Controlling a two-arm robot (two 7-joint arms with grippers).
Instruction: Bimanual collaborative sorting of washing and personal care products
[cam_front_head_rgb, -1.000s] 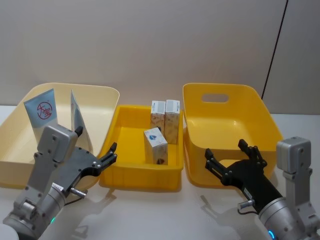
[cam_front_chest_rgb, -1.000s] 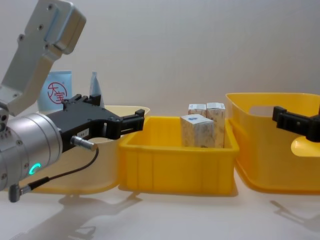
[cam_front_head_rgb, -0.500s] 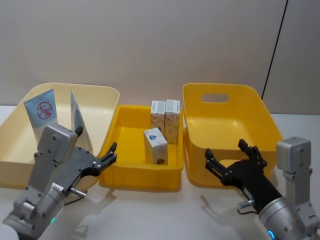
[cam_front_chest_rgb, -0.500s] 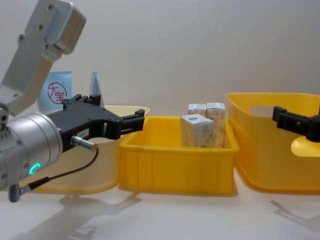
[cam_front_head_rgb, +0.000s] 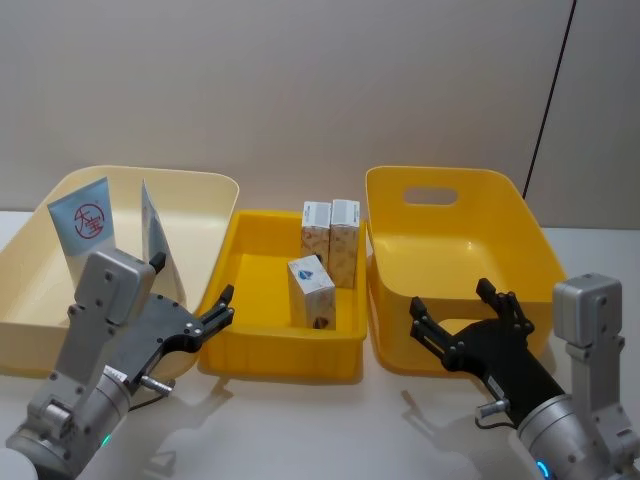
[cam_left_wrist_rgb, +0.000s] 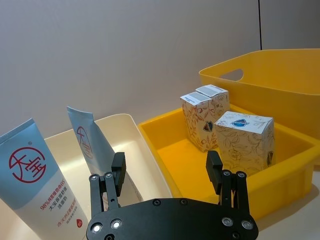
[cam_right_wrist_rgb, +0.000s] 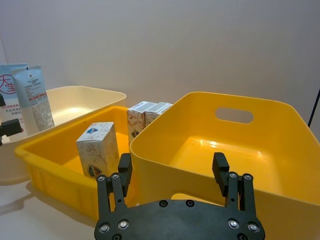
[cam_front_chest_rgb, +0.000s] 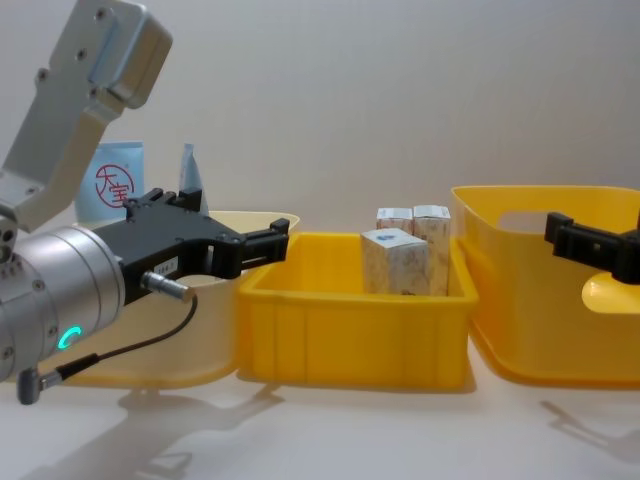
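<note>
Three pale cartons stand upright in the low yellow tray (cam_front_head_rgb: 275, 358): two side by side at the back (cam_front_head_rgb: 316, 234) (cam_front_head_rgb: 345, 238) and one in front (cam_front_head_rgb: 311, 289). Two light-blue tubes lean in the cream bin (cam_front_head_rgb: 218, 212), one with a red circle logo (cam_front_head_rgb: 84, 228) and a narrower one (cam_front_head_rgb: 155, 232). My left gripper (cam_front_head_rgb: 195, 292) hovers open and empty at the near corner between the cream bin and the tray. My right gripper (cam_front_head_rgb: 462, 306) hangs open and empty over the near wall of the deep yellow bin (cam_front_head_rgb: 545, 255). The right wrist view looks past the open right gripper (cam_right_wrist_rgb: 172, 167) into that bin.
The three containers sit in a row, sides nearly touching, with a wall close behind them. The deep yellow bin has a handle slot (cam_front_head_rgb: 430, 195) in its far wall. Bare white tabletop (cam_front_head_rgb: 320, 430) lies in front between my two arms.
</note>
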